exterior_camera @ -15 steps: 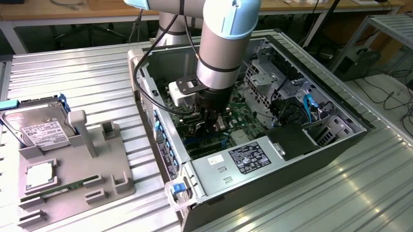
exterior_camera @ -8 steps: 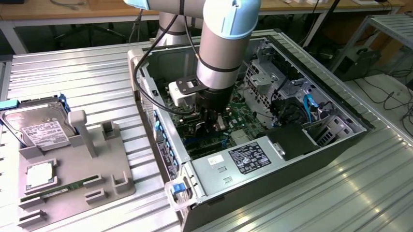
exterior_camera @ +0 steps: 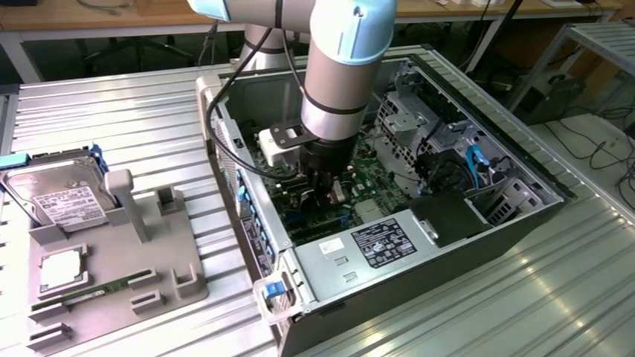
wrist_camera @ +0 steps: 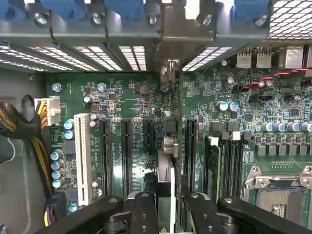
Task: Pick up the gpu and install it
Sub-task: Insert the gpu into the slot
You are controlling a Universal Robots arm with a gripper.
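Note:
My gripper [exterior_camera: 328, 195] reaches down into the open computer case [exterior_camera: 516, 223], over the green motherboard [exterior_camera: 372, 178]. It is shut on the gpu [exterior_camera: 335, 192]. In the wrist view the gpu [wrist_camera: 165, 178] shows edge-on as a thin upright card between my two black fingers [wrist_camera: 144, 207]. Its silver end bracket [wrist_camera: 169, 70] sits against the rear slot openings of the case. The card stands over the motherboard between the black expansion slots [wrist_camera: 126, 151] and the slot [wrist_camera: 190, 156] beside it. Whether its edge is in a slot I cannot tell.
A grey fixture plate [exterior_camera: 149, 253] lies outside the case on the exterior view's left, carrying a hard drive [exterior_camera: 65, 197], a processor [exterior_camera: 62, 269] and a RAM stick [exterior_camera: 85, 294]. Inside the case are the power supply [exterior_camera: 382, 245], a white slot [wrist_camera: 81, 158], the processor socket [wrist_camera: 278, 200] and braided cables [wrist_camera: 19, 126].

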